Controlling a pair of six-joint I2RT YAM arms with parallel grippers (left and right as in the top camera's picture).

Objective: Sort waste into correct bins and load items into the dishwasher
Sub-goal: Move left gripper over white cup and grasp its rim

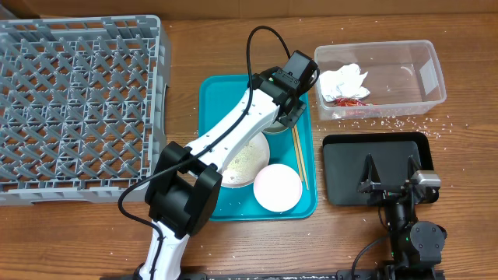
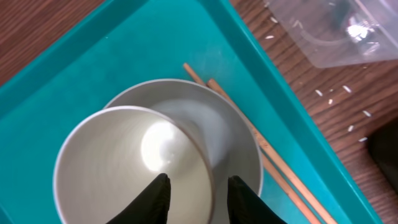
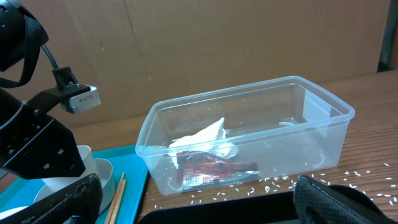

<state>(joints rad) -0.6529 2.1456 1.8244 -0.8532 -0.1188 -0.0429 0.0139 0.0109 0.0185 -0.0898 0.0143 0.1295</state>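
A small white cup [image 2: 124, 162] stands inside the grey bowl [image 2: 230, 124] on the teal tray. My left gripper [image 2: 199, 186] straddles the cup's right wall, one finger inside and one outside, still open with a gap on the inner side. Wooden chopsticks [image 2: 273, 155] lie just right of the bowl. The white plate [image 1: 241, 159], dusted with crumbs, and the pinkish bowl [image 1: 277, 187] sit nearer the front. The clear tub [image 1: 424, 70] holds a crumpled napkin [image 1: 342, 79] and a red wrapper [image 1: 350, 101]. My right gripper [image 1: 389, 173] hangs wide open and holds nothing over the black tray [image 1: 350, 167].
The grey dish rack [image 1: 78, 109] fills the table's left side, beside the teal tray [image 1: 214, 97]. Loose rice grains [image 1: 436, 124] are scattered on the wood between the tub and the black tray. The left arm stretches diagonally over the plate.
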